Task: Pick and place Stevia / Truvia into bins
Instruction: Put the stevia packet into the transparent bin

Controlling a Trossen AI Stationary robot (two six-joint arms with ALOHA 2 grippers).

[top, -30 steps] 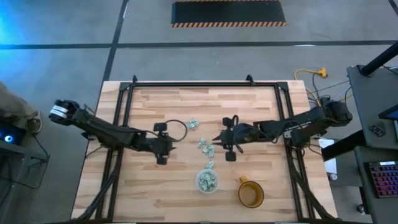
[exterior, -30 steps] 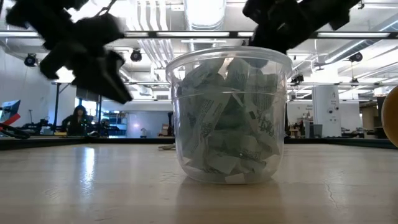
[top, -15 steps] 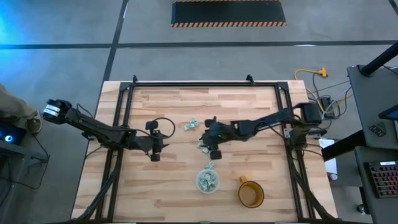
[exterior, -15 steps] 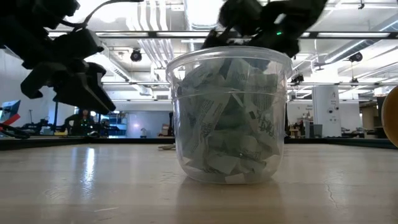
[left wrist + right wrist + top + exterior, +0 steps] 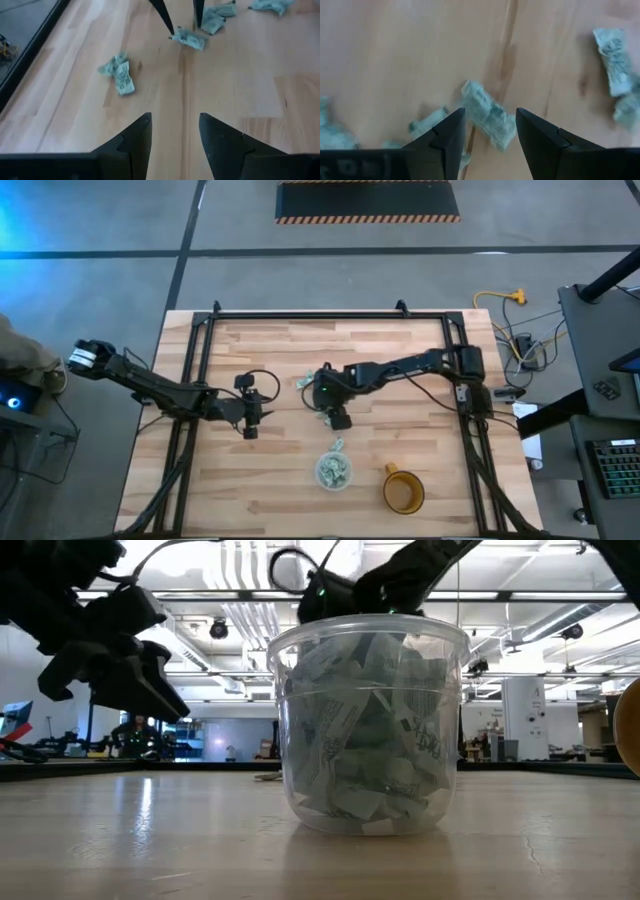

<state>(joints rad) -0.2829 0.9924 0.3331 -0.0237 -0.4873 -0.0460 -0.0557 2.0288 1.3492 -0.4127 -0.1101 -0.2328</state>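
The clear cup (image 5: pixel 333 471) (image 5: pixel 367 725) stands near the table's front, packed with pale green sachets. More sachets lie loose on the wood behind it (image 5: pixel 303 381) (image 5: pixel 337 445) (image 5: pixel 118 75). My right gripper (image 5: pixel 314 390) (image 5: pixel 487 135) is open and points steeply down over one loose sachet (image 5: pixel 487 115) (image 5: pixel 189 38), which shows between its fingers. Whether the fingertips touch that sachet cannot be told. My left gripper (image 5: pixel 265 406) (image 5: pixel 172 132) hovers open above bare wood, left of the loose sachets, with nothing between its fingers.
An amber mug (image 5: pixel 403 490) stands right of the cup near the front edge. A black metal frame (image 5: pixel 200 340) runs along the table's far and side edges. Bare wood lies at the table's left and far right.
My right gripper has swung from the table's middle toward its left, come down and tipped steeply downward over the loose sachets. My left gripper drew back a little toward the left edge, then kept still. The cup and its sachets have not moved.
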